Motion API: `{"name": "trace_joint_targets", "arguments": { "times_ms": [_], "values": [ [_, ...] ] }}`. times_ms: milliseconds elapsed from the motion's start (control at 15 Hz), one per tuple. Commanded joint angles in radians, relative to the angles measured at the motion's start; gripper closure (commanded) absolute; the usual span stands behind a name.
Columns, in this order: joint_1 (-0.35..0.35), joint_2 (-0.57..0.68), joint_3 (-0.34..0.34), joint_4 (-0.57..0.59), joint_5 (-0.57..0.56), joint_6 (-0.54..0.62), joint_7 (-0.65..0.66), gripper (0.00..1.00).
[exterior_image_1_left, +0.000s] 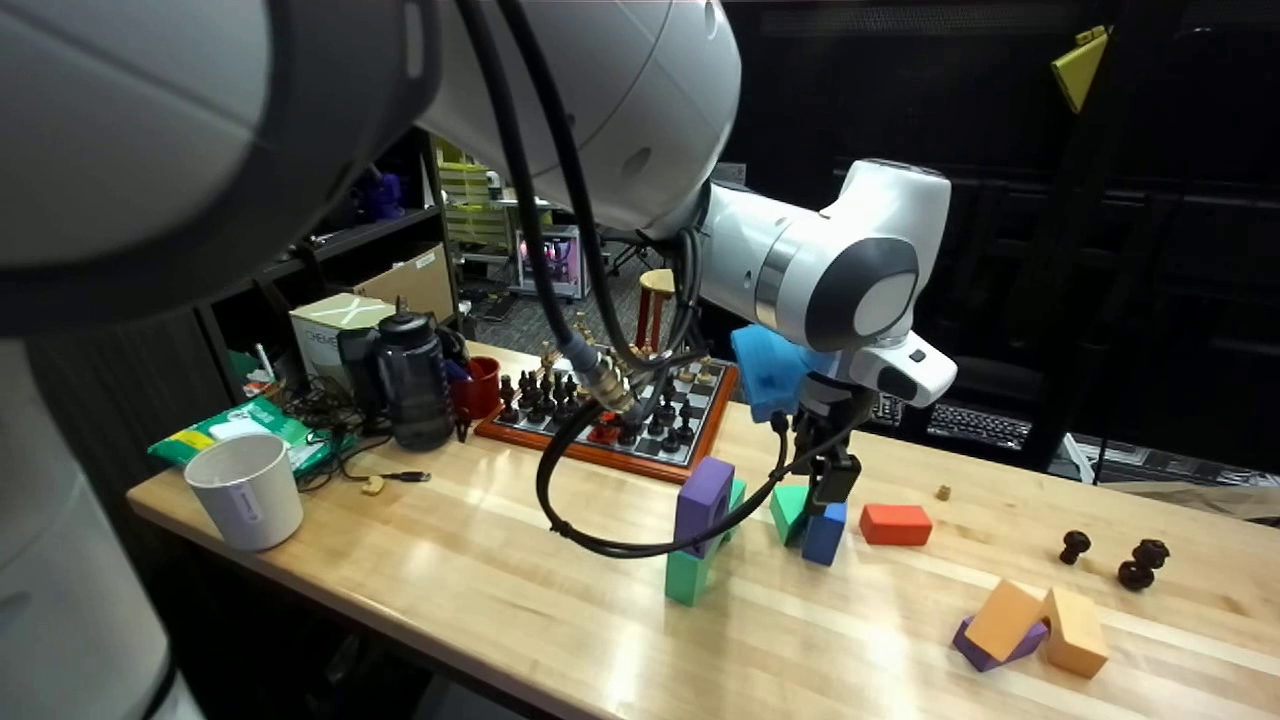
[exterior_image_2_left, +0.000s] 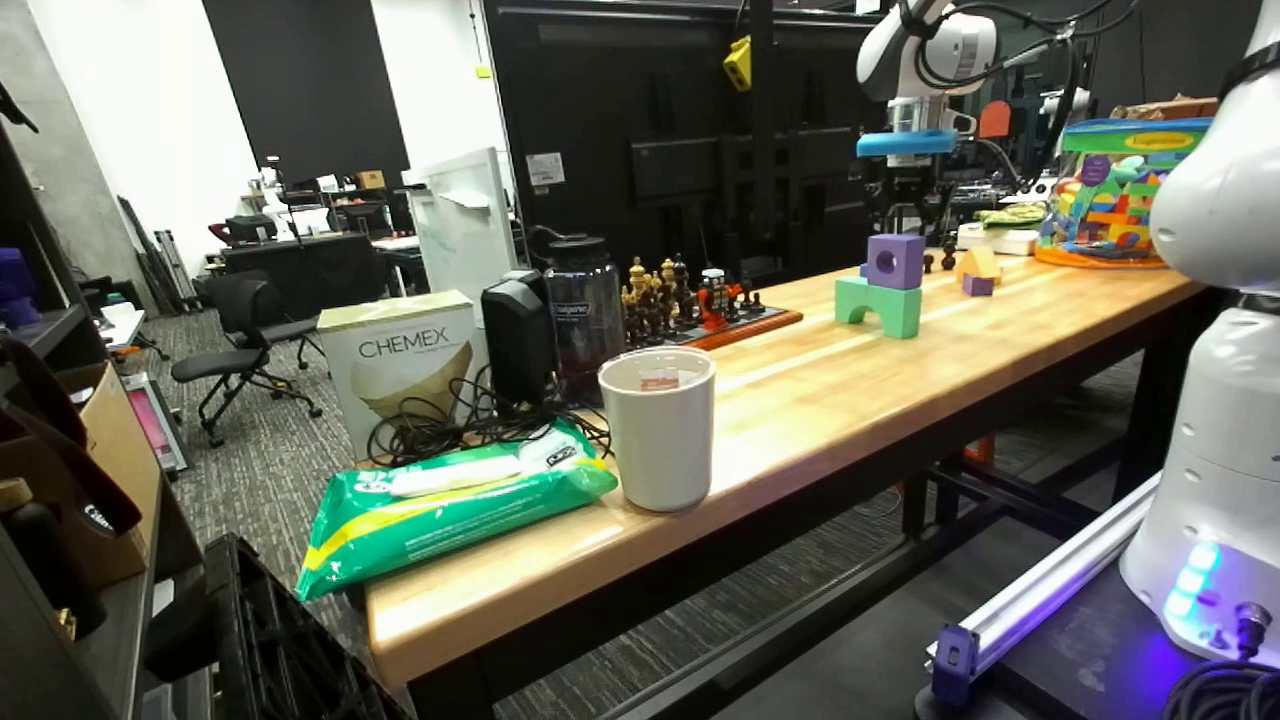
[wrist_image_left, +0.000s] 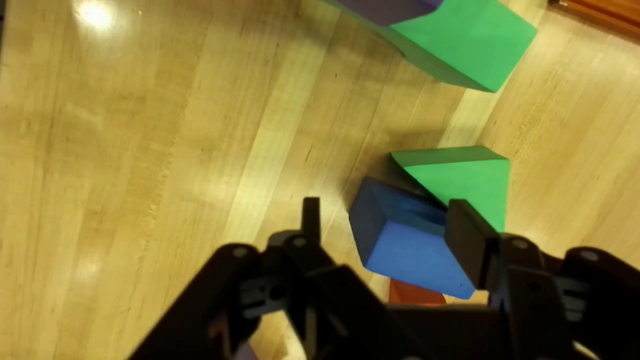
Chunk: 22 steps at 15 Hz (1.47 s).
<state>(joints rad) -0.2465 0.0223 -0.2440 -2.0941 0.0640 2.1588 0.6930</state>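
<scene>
My gripper is open in the wrist view, with a blue block between its fingers. The right finger overlaps the block's side; I cannot tell if it touches. In an exterior view the gripper points down just over the blue block. A green triangular block stands close beside the blue one. A red block lies on the far side and shows partly in the wrist view. A purple block with a hole sits on a green arch block.
An orange block leans on a purple block, beside a light orange arch. Dark chess pieces lie near them. A chessboard, black bottle and white mug stand toward one end. A tub of blocks stands at the other end.
</scene>
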Motion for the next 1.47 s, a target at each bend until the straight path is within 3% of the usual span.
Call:
{"name": "trace_joint_targets", "arguments": {
  "times_ms": [0, 200, 800, 1400],
  "values": [
    [0.001, -0.055, -0.003, -0.047, -0.010, 0.013, -0.007, 0.03],
    [-0.007, -0.087, -0.010, -0.071, -0.014, 0.059, -0.050, 0.00],
    [-0.045, -0.077, -0.051, 0.004, -0.036, -0.129, -0.632, 0.00],
    [-0.023, -0.036, -0.035, 0.007, -0.154, -0.080, -0.944, 0.00]
  ]
}}
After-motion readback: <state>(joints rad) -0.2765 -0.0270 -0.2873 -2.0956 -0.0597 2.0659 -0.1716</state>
